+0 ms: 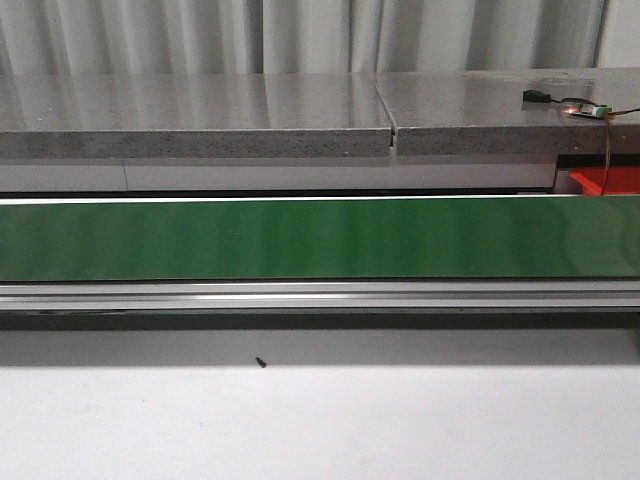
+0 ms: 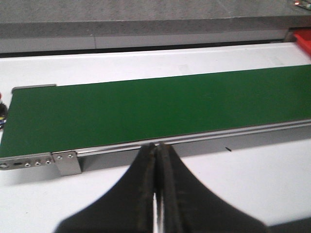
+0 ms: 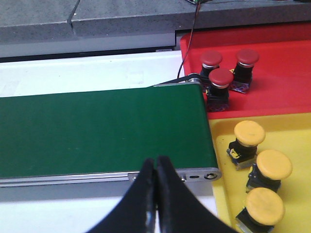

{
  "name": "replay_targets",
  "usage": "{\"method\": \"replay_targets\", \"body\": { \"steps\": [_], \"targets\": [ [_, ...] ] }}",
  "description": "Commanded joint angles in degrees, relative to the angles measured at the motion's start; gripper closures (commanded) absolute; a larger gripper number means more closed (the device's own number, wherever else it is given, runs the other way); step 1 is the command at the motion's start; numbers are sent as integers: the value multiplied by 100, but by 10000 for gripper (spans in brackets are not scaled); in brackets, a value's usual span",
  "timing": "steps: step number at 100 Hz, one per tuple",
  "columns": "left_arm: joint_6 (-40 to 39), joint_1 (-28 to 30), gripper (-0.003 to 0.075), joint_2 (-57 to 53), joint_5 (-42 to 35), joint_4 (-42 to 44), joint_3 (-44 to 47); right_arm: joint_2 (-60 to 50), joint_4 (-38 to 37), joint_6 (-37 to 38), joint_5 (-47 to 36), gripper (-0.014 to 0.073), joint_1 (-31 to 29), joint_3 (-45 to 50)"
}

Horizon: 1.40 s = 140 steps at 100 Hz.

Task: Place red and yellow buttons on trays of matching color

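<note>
In the right wrist view, three red buttons (image 3: 221, 77) stand on the red tray (image 3: 282, 82), just past the end of the green belt (image 3: 97, 131). Beside it, three yellow buttons (image 3: 250, 132) stand on the yellow tray (image 3: 296, 126). My right gripper (image 3: 155, 161) is shut and empty, hovering over the belt's near rail, left of the yellow tray. My left gripper (image 2: 159, 146) is shut and empty too, at the near rail of the bare belt (image 2: 155, 109). Neither gripper shows in the front view; only a corner of the red tray (image 1: 606, 181) does.
The green conveyor belt (image 1: 320, 238) runs across the front view with a metal rail (image 1: 320, 293) along its near side. A grey stone ledge (image 1: 300, 115) stands behind it, carrying a small circuit board (image 1: 585, 110) with a wire. A tiny dark speck (image 1: 261, 363) lies on the white table.
</note>
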Motion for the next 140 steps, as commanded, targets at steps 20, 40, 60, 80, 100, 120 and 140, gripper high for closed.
{"method": "replay_targets", "body": {
  "steps": [20,40,60,80,100,120,140],
  "targets": [
    [-850,-35,739,1492,-1206,881,-145,18,25,-50,-381,661,6,-145],
    [-861,34,739,2418,-1740,870,-145,18,25,-50,-381,661,6,-145],
    [-861,639,739,3230,-1885,857,-482,18,25,-50,-381,661,6,-145],
    [-677,1628,739,3992,-1937,700,-1061,18,25,-50,-381,661,6,-145],
    [-655,2437,739,4756,-2072,702,-1482,18,25,-50,-381,661,6,-145],
    [-655,2912,701,5761,-1870,529,-1956,18,25,-50,-381,661,6,-145],
    [-655,3006,338,6783,-1461,483,-2647,18,25,-50,-381,661,6,-145]
  ]
}}
